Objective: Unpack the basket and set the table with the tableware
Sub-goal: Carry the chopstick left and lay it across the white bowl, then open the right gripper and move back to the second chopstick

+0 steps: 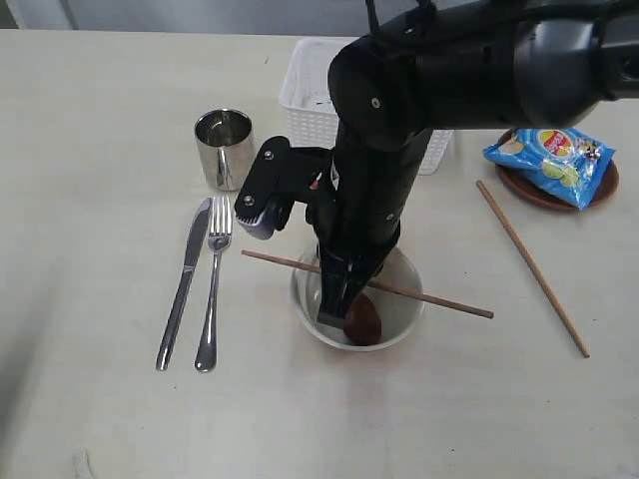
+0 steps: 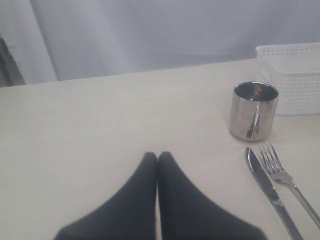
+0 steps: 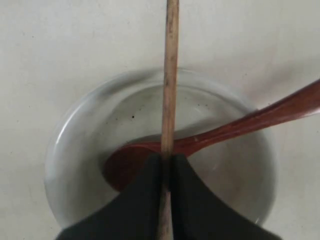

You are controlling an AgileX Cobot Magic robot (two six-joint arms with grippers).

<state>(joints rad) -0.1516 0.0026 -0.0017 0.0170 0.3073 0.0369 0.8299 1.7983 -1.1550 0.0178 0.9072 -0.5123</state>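
The white bowl (image 1: 404, 317) is sitting near the middle of the table (image 1: 100, 150), with the reddish-brown spoon (image 3: 240, 125) lying inside it. A chopstick (image 1: 449, 305) is spanning the bowl, and the right gripper (image 3: 166, 165) is pinching it between clamped fingers (directly above the spoon's head). The second chopstick (image 1: 532, 267) is lying well apart on the right arm's side, near the dark plate (image 1: 521, 188) carrying a blue snack bag (image 1: 552, 158). The basket (image 1: 305, 100) is standing beyond the bowl. The steel cup (image 1: 224, 150) is standing near it, with the knife (image 1: 185, 284) and fork (image 1: 212, 294) lying side by side. The left gripper (image 2: 158, 157) is hovering over bare tabletop, fingers pressed together, holding nothing.
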